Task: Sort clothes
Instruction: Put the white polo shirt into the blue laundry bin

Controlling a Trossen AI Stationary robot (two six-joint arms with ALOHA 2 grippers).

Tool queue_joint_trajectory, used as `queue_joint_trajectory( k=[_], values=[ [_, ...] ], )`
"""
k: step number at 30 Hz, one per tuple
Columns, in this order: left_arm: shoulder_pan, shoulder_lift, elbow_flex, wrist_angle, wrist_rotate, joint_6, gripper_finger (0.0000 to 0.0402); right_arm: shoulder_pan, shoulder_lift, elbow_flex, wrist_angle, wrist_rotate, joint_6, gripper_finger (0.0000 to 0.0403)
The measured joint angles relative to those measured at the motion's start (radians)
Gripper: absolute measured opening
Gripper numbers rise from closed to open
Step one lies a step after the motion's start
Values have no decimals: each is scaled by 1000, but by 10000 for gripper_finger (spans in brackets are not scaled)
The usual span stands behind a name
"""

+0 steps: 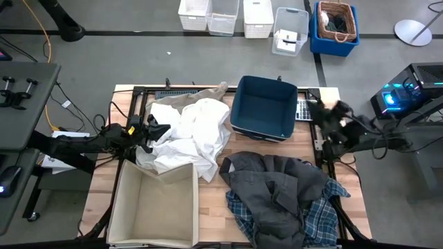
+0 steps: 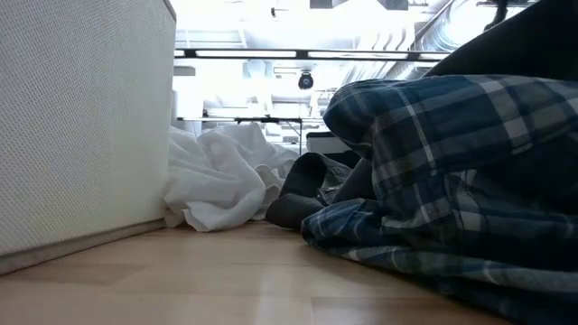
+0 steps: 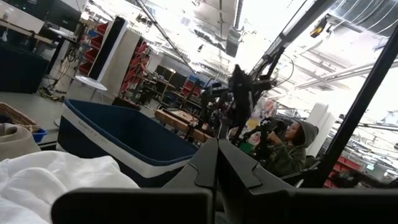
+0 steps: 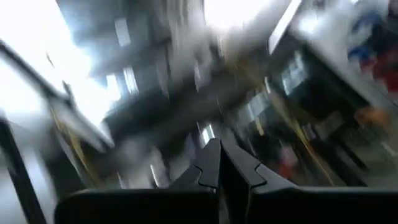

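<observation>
Nothing looks sorted yet; the blue bin (image 1: pixel 264 107) and the beige bin (image 1: pixel 156 205) both appear empty, and all the clothes lie on the table (image 1: pixel 218 190); the white garment (image 1: pixel 190 136) sits mid-table over the khaki one (image 1: pixel 197 97), the dark grey garment (image 1: pixel 273 187) heaped on the plaid shirt (image 1: pixel 320 218) nearer the front; the left gripper (image 1: pixel 154 131), fingers pressed together, rests at the white garment's edge; the right gripper (image 1: pixel 320 111), likewise closed, is off by the table's right edge.

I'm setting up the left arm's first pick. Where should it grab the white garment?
Judging from above, grip the white garment at its raised, crumpled folds on the left edge, nearest the left gripper. Come in sideways from the left; the bunched ridges there give the fingers something to pinch.
</observation>
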Motion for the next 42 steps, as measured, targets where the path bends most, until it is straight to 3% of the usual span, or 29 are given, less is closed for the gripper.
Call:
queue_joint_trajectory(
  k=[4, 9, 11, 18, 26, 31, 36, 42],
  values=[
    [0, 0, 0, 0, 0, 0, 0, -39, 288, 198, -223, -197, -13, 0],
    [0, 0, 0, 0, 0, 0, 0, -78, 635, 417, -224, -535, -142, 0],
    [0, 0, 0, 0, 0, 0, 0, -85, 753, 504, -242, -620, -157, 0],
    [0, 0, 0, 0, 0, 0, 0, -135, 1117, 815, -440, -596, -118, 21],
    [0, 0, 0, 0, 0, 0, 0, -202, 1433, 1135, -741, -610, -79, 171],
    [0, 0, 0, -3, 0, 0, 0, -217, 1598, 1305, -976, -609, -218, 251],
    [0, 0, 0, -6, 0, 0, 0, -206, 1728, 1434, -1057, -644, -430, 271],
    [0, 0, 0, -13, 0, 0, 0, -208, 1888, 1538, -1072, -622, -506, 273]
  ],
)
